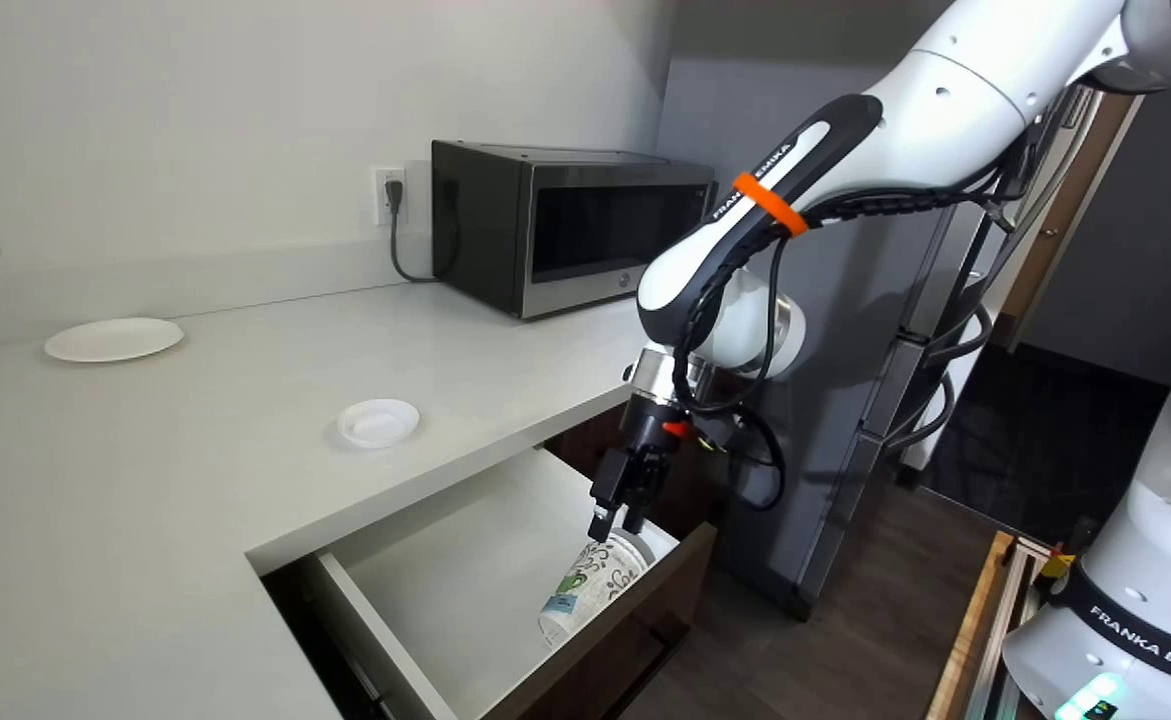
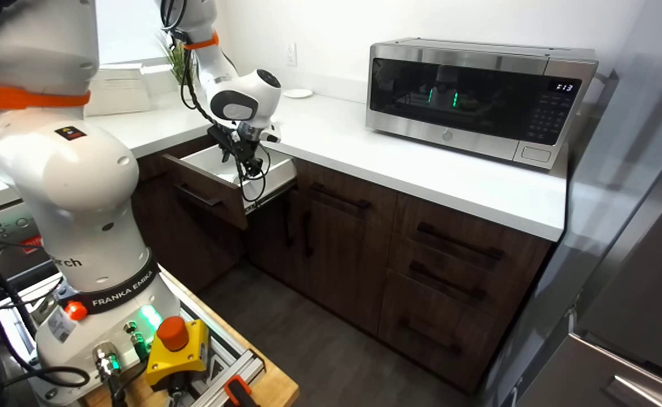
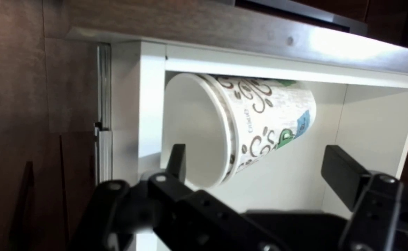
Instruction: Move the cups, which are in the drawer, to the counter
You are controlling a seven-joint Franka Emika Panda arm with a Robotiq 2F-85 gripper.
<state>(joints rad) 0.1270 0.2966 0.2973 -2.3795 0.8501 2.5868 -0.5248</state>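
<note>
The cups are white paper cups with brown swirls and green and blue marks. They are nested and lie on their side in the open drawer, along its front wall. In the wrist view the cups show their open mouth to the left. My gripper is over the drawer, just above the mouth end of the cups. In the wrist view the gripper is open, with nothing between its fingers. One finger overlaps the cup mouth in view; I cannot tell whether it touches. The white counter lies beside the drawer.
A small white dish and a white plate lie on the counter. A microwave stands at the back of the counter, beside a grey refrigerator. The counter edge overhangs the drawer. The drawer front rises close beside the cups.
</note>
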